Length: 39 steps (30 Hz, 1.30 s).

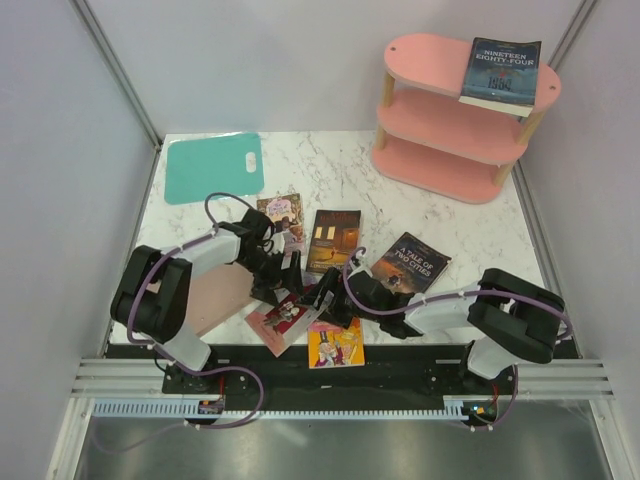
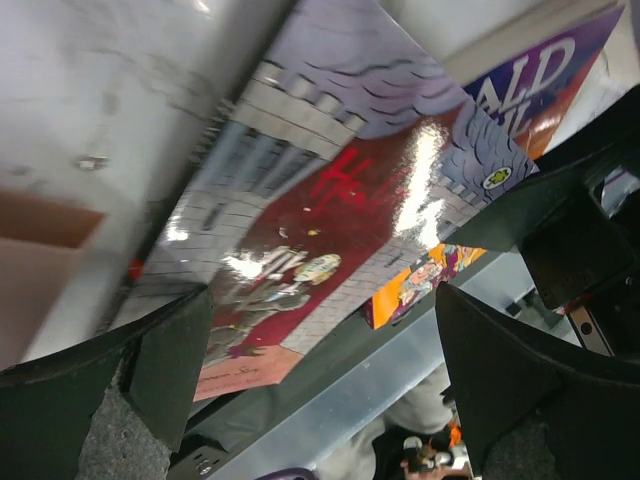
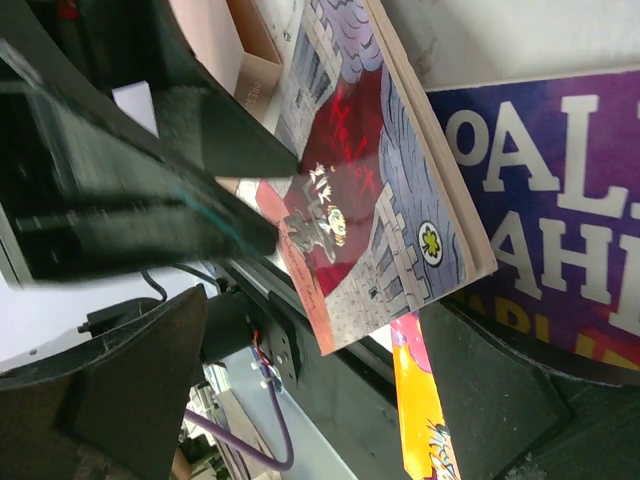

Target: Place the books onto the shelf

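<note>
Top external: picking up the pink-red book [image 1: 278, 322] looks to be the step in hand.
Left gripper [image 2: 320, 360] and right gripper [image 3: 320, 390] both gape wide, holding nothing; next, one probably must pinch an edge, then carry to the shelf [image 1: 420, 50].

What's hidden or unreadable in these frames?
- Top view: red book partly under left arm and right arm; finger contact unclear.
- Left wrist: Roald Dahl book title cut off by frame edge and red book.
- Right wrist: blurred left arm blocks the upper left.
- Top view: pink book title too small.
</note>
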Each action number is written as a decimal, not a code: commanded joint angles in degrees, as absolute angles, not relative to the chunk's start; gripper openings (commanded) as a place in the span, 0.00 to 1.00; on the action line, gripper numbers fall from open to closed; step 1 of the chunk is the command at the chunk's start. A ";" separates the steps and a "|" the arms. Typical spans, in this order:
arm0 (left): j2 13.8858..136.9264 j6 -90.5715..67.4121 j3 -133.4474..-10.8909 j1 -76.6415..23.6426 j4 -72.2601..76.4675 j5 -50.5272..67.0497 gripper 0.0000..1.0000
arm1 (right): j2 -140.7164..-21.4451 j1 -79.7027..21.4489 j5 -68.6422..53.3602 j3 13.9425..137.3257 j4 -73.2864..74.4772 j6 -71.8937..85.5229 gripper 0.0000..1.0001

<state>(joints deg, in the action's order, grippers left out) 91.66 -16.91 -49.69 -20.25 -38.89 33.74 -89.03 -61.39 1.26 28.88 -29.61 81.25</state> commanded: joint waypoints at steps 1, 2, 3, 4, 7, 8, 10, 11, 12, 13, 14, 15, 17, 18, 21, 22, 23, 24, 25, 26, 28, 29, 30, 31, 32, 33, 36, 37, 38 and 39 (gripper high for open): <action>93.25 -15.47 -50.19 -23.90 -40.43 37.53 1.00 | -91.32 -60.56 4.04 30.06 -27.51 79.02 0.95; 92.99 -15.56 -50.10 -23.99 -40.08 37.62 1.00 | -90.88 -59.69 4.30 30.06 -27.25 78.58 0.94; 92.81 -15.82 -49.84 -24.08 -39.90 37.79 1.00 | -89.83 -59.24 4.74 29.88 -26.55 77.70 0.94; 92.03 -15.91 -49.57 -24.08 -39.73 38.14 1.00 | -89.04 -58.80 5.36 29.71 -26.11 77.17 0.94; 91.15 -16.43 -48.96 -24.08 -38.76 39.81 1.00 | -86.49 -56.69 6.67 28.92 -24.70 75.33 0.93; 90.71 -16.61 -48.96 -24.08 -38.67 38.68 1.00 | -86.14 -55.73 6.77 28.57 -24.87 74.63 0.88; 89.48 -18.19 -49.30 -24.00 -38.67 35.52 1.00 | -85.78 -55.11 6.86 27.95 -26.45 73.66 0.82; 87.21 -18.72 -49.48 -23.91 -38.58 32.11 1.00 | -85.96 -54.76 6.86 27.95 -26.80 73.39 0.75; 85.80 -20.29 -49.74 -23.65 -38.50 30.51 1.00 | -86.83 -54.67 6.86 28.65 -27.07 73.21 0.71; 84.13 -21.00 -50.36 -23.56 -38.50 28.93 1.00 | -87.44 -54.67 6.77 29.26 -26.90 72.52 0.68; 82.72 -21.96 -50.71 -23.21 -38.76 26.74 1.00 | -88.23 -54.67 6.16 29.88 -26.89 72.16 0.66; 80.09 -22.58 -51.06 -22.51 -38.85 25.94 1.00 | -89.90 -54.67 5.89 31.19 -27.07 71.72 0.66; 78.06 -23.37 -52.11 -21.54 -39.46 23.48 1.00 | -92.88 -54.67 4.32 32.08 -29.68 71.89 0.58; 76.13 -23.47 -52.38 -20.75 -39.64 22.77 1.00 | -93.94 -54.67 3.70 32.69 -30.84 71.89 0.56; 73.05 -23.12 -52.73 -19.69 -39.90 21.19 1.00 | -97.38 -54.67 1.59 34.01 -33.92 72.07 0.44; 72.34 -22.94 -52.73 -19.43 -39.99 21.27 1.00 | -97.99 -54.75 1.23 34.19 -34.36 71.98 0.45; 71.72 -22.68 -52.65 -19.16 -40.08 21.10 1.00 | -98.69 -54.67 0.97 34.28 -35.41 71.98 0.45; 70.50 -22.59 -52.39 -19.07 -40.08 20.92 1.00 | -98.96 -54.67 0.79 34.10 -36.29 71.98 0.45; 70.14 -22.59 -52.12 -18.90 -39.99 20.83 1.00 | -99.23 -54.75 0.70 33.93 -36.99 72.16 0.45; 69.79 -22.59 -51.95 -18.55 -39.99 20.83 1.00 | -99.66 -54.84 0.53 33.32 -39.00 72.33 0.44; 69.17 -22.41 -51.59 -18.28 -39.99 21.00 1.00 | -100.37 -54.76 0.18 32.96 -41.30 72.60 0.21; 69.00 -22.41 -51.16 -18.19 -39.99 20.92 1.00 | -100.55 -54.76 0.09 32.78 -42.09 72.51 0.12; 68.73 -22.41 -51.15 -18.11 -39.99 21.09 1.00 | -100.72 -54.76 0.09 32.78 -42.62 72.42 0.00; 68.64 -22.24 -50.98 -17.93 -39.99 21.09 1.00 | -100.64 -54.84 0.09 32.78 -42.89 72.42 0.00; 68.47 -22.24 -50.80 -17.76 -40.16 21.27 1.00 | -100.46 -54.76 0.17 32.78 -42.98 72.42 0.00; 68.38 -22.15 -50.71 -17.75 -40.08 21.44 1.00 | -100.11 -54.67 -1.39 32.78 -42.98 72.07 0.00; 67.33 -21.53 -50.10 -17.40 -40.08 21.45 1.00 | -96.87 -54.58 -1.14 33.57 -39.74 69.19 0.00; 66.72 -21.10 -49.92 -17.23 -40.08 21.53 1.00 | -94.51 -54.15 -1.84 34.18 -35.90 67.86 0.00; 66.54 -20.83 -49.75 -17.23 -40.08 21.45 1.00 | -93.18 -53.97 -2.37 36.10 -33.68 65.94 0.00; 66.45 -20.57 -49.66 -17.23 -39.82 21.45 1.00 | -91.86 -53.79 -2.72 37.34 -31.14 64.00 0.00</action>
